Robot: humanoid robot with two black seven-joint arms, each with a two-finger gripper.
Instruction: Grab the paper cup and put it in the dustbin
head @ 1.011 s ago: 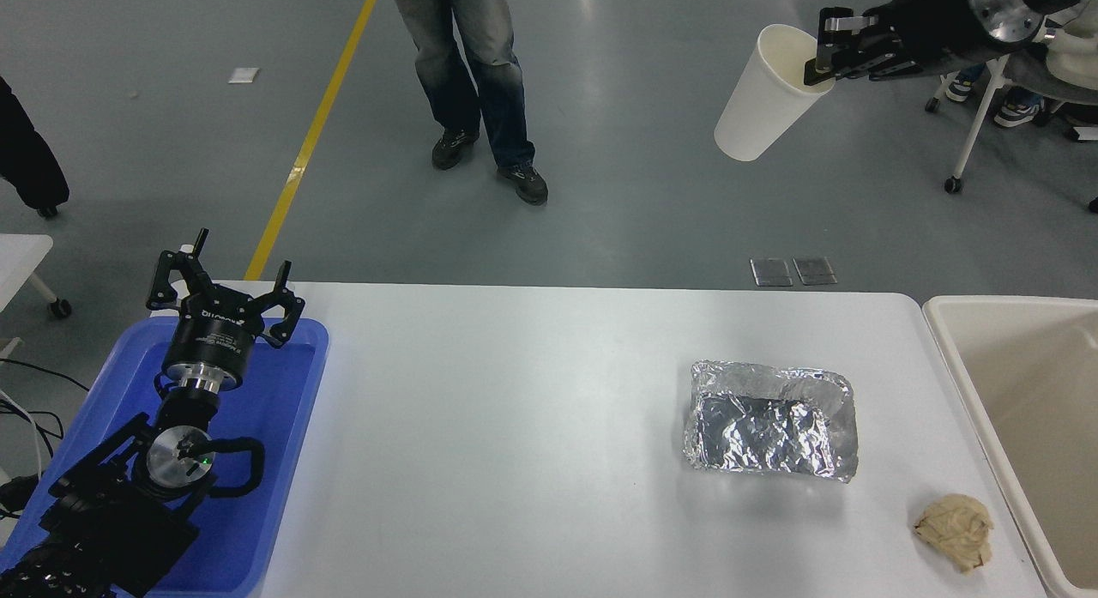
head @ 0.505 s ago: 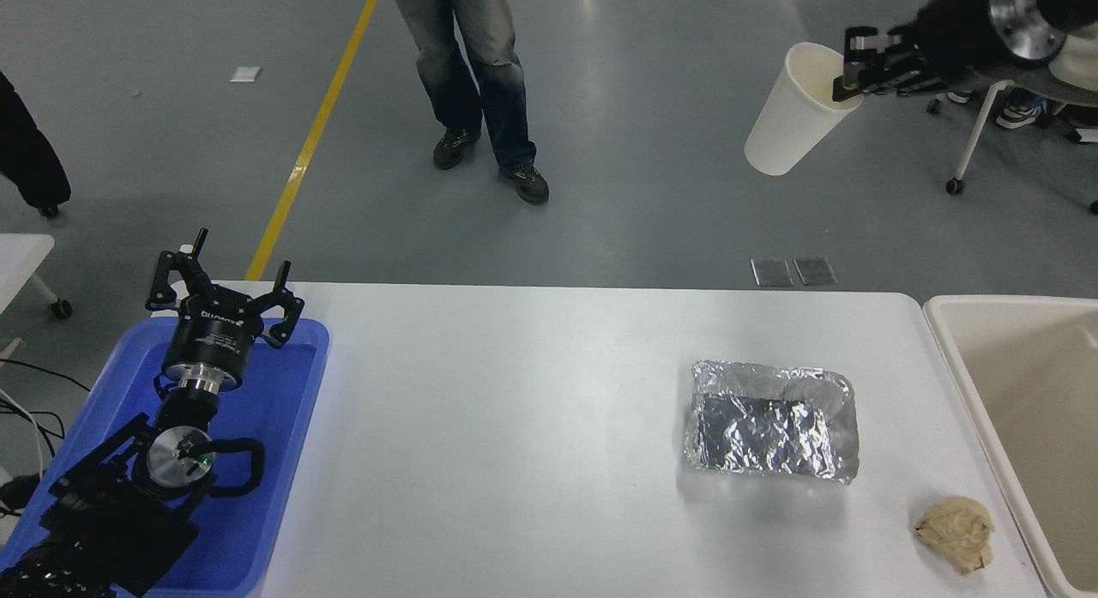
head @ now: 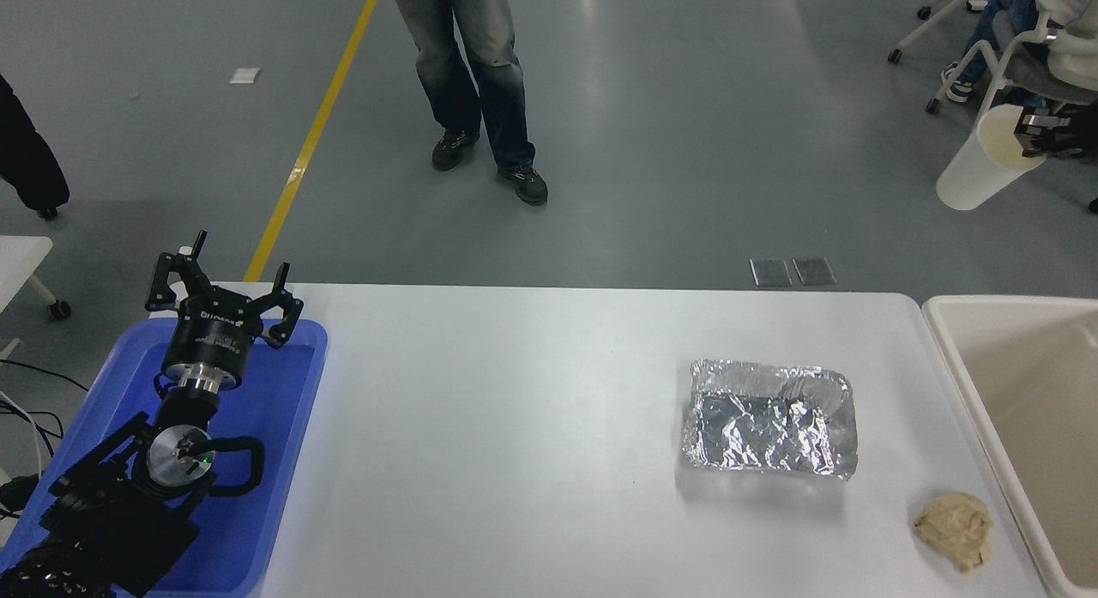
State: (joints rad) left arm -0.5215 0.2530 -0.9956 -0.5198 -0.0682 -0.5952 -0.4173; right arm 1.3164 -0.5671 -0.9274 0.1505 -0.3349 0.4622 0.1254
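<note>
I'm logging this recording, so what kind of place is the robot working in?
Probably an indoor lab or workshop floor: smooth grey concrete floor with a yellow painted line, wheeled office chairs behind, and a white table holding a blue rectangular plastic tub for testing.

White surface: a crumpled foil tray lies at 3 o'clock of centre. A tan paper wad lies at 4 o'clock, near the right edge.
</note>
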